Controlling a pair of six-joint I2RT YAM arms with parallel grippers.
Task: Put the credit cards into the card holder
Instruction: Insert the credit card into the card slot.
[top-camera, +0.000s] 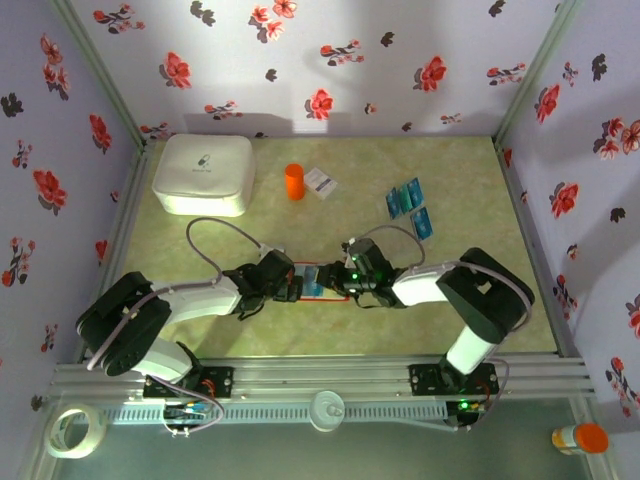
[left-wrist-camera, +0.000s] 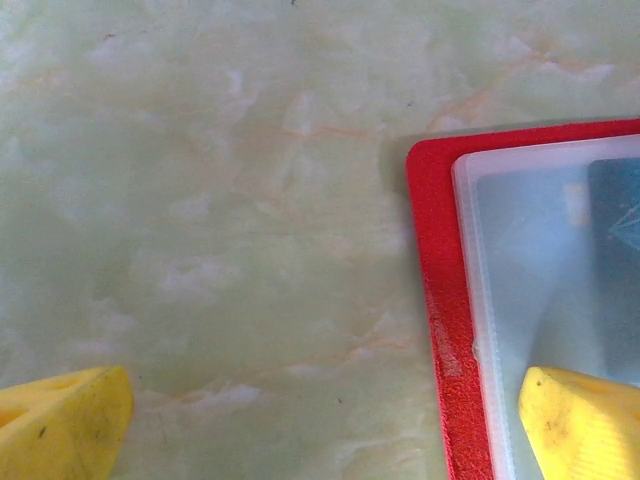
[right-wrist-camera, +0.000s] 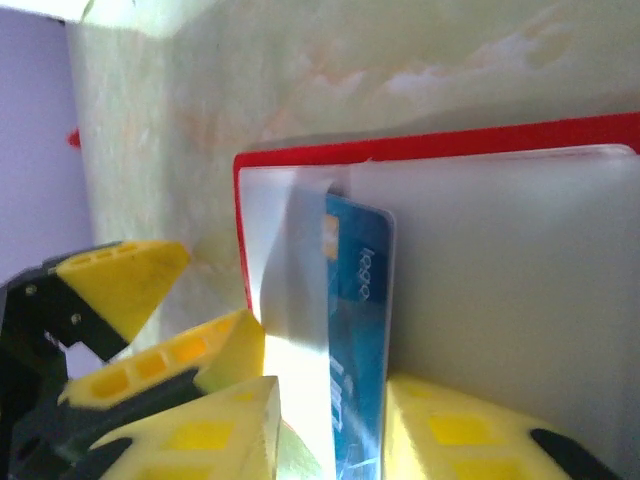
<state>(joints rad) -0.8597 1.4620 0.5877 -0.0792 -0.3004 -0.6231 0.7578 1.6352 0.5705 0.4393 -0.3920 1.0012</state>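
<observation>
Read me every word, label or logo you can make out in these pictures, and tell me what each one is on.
"logo" (seemingly, sideways and blurred): pale lettering on the blue card tucked into the red card holder.
White box: small mark on the lid, too small to read.
White paper card: blue print, too small to read.
Loose blue cards: markings unreadable.
</observation>
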